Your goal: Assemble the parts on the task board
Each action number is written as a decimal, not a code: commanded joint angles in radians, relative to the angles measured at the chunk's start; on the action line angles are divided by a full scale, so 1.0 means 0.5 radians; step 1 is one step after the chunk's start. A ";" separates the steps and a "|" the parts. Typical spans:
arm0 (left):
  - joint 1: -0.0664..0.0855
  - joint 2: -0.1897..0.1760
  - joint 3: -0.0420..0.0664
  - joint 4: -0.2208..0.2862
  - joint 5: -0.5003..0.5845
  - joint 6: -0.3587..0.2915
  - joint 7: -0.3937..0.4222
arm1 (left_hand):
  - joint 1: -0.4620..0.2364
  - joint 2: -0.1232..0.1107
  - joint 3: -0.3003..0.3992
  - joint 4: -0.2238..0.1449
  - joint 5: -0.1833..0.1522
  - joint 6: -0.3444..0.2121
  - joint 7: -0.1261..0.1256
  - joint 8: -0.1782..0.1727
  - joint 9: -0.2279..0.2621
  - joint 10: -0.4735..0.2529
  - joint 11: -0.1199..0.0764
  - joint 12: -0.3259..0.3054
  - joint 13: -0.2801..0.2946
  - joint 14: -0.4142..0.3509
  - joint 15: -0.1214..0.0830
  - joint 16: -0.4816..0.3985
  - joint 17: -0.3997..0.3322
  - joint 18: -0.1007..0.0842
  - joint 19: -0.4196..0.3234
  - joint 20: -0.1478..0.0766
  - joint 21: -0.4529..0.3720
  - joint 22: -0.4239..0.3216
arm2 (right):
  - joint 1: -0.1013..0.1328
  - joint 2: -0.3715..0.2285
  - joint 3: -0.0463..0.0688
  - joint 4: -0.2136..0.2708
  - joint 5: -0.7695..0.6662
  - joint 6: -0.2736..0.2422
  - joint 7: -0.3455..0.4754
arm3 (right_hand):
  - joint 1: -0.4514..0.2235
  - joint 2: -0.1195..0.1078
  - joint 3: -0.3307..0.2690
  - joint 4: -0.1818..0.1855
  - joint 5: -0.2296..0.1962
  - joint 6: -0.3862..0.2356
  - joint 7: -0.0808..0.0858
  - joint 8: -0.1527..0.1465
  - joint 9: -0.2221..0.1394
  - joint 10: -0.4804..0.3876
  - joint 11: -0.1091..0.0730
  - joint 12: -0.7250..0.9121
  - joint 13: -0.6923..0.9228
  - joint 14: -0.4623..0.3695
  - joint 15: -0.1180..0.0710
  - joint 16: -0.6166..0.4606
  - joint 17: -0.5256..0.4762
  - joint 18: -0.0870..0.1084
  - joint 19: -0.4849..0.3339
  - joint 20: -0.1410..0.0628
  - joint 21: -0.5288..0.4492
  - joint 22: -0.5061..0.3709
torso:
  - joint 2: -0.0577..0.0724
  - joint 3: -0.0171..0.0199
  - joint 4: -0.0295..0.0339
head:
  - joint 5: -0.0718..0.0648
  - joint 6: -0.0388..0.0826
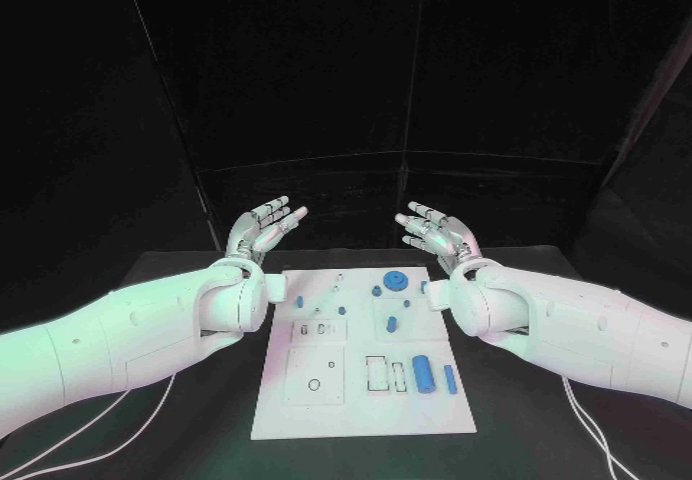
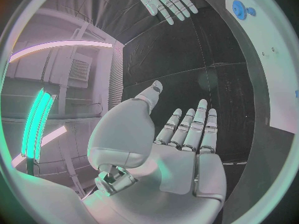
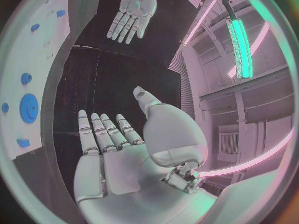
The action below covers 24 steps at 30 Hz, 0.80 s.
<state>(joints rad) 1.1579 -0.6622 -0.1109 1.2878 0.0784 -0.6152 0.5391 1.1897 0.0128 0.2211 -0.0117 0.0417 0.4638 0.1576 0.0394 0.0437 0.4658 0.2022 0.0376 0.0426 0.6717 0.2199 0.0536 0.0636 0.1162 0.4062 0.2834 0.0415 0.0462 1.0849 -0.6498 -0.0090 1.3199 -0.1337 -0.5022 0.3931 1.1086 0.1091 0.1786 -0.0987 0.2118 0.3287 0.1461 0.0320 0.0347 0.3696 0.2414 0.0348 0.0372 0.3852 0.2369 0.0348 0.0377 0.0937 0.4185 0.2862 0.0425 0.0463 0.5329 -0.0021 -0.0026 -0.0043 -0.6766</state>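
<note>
Hands hovered empty, left hand [image 1: 264, 228] and right hand [image 1: 437, 232] with fingers spread, beyond the board [image 1: 361, 420]; blue parts [image 1: 423, 374] lay on it, apparently unassembled. Reaching down seemed next.

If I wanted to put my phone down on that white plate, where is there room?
On the white task board, the bare strip along its near edge, below the long blue cylinder, looks free. The far half, around the round blue gear, is crowded, flanked by the left hand and right hand.
</note>
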 commanded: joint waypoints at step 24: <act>0.027 -0.245 -0.004 0.275 0.053 0.435 0.063 | 0.097 0.044 0.006 0.011 0.015 0.828 0.138 0.123 0.058 0.989 -0.045 0.199 0.051 0.820 -0.178 0.294 0.131 0.140 1.099 -0.078 0.315 0.120 | 0.114 -0.007 -0.002 -0.266 -1.667 0.198 -0.122 | 0.325 -0.134 0.304 -0.366 -0.009 1.335 0.120 0.122 0.067 1.557 -0.207 0.168 0.058 1.679 -0.313 0.308 0.114 0.183 1.081 -0.172 0.472 0.179 | 0.121 -0.0079 -0.007 | -0.016 -0.027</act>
<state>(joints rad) 1.1666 -0.7799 -0.1133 1.4112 0.1050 -0.4442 0.5574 1.2299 0.0333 0.2237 -0.0054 0.0465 0.8705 0.2172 0.0981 0.0714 0.9553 0.1805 0.1344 0.0668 1.0765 0.1328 0.1977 0.1278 0.1786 0.9506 0.2463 0.1945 0.1051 1.1350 -0.6500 -0.0109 1.1851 -0.7970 -0.3891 0.3623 1.2721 0.0748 0.3040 -0.2707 0.2030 0.9209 0.2233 0.0891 0.0658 1.0361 0.1676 0.1161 0.0626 1.0848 0.1244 0.1602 0.0757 0.1640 0.8639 0.2408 0.2134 0.1101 0.5770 -0.0038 -0.0039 -0.0121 -0.6911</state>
